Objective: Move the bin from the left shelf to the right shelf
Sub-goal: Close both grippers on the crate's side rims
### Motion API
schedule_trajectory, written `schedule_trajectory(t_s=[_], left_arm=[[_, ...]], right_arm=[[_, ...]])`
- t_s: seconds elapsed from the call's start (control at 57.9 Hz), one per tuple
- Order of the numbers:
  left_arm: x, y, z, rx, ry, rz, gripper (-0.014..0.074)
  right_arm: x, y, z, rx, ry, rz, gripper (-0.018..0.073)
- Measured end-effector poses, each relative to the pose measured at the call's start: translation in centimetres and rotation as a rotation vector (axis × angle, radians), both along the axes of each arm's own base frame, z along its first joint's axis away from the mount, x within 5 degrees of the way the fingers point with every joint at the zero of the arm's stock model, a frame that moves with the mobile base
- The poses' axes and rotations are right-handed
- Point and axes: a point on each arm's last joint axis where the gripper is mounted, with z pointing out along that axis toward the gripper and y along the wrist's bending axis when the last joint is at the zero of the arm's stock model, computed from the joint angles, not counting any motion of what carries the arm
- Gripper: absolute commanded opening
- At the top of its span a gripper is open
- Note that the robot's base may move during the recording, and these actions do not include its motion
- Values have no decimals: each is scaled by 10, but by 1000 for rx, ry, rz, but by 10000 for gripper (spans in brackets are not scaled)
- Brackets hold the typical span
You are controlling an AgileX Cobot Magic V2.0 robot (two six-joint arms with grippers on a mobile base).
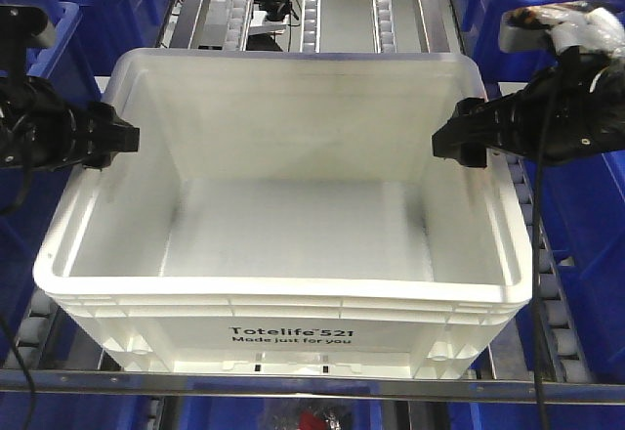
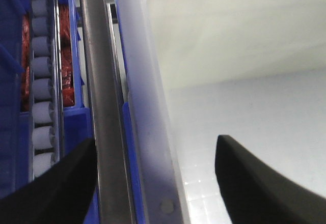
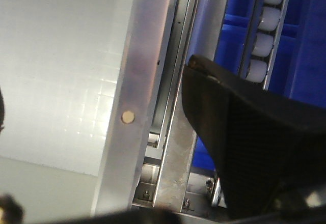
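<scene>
Bin (image 1: 293, 225) – L hand (image 1: 125, 141) & R hand (image 1: 445, 144) both wide open, each astride a side wall – not gripping.

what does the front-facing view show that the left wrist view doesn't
Only front-facing: the whole white bin, empty inside, with its Totelife 521 print, the right gripper at its right rim, and roller lanes running on behind it. Only left wrist: red items in a blue tote under the rollers, and the gap on each side of the bin's rim between the open fingers. Both: the bin's left wall, the left gripper, and blue totes alongside.
</scene>
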Motion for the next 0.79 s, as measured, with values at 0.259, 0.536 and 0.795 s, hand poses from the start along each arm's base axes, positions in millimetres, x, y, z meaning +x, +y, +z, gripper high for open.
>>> schedule_trajectory(t_s=[0.259,0.536,0.795], left_arm=[[3,-1,-3,7,-1,-4,478],[13,-3,-18,22,59,-5,478],[14,-3,-20,25,63,-6,459]], right_arm=[[12,2,-17,-11,49,-2,601],[19,4,-28,-16,88,-2,589],[20,5,-31,-18,97,-2,588]])
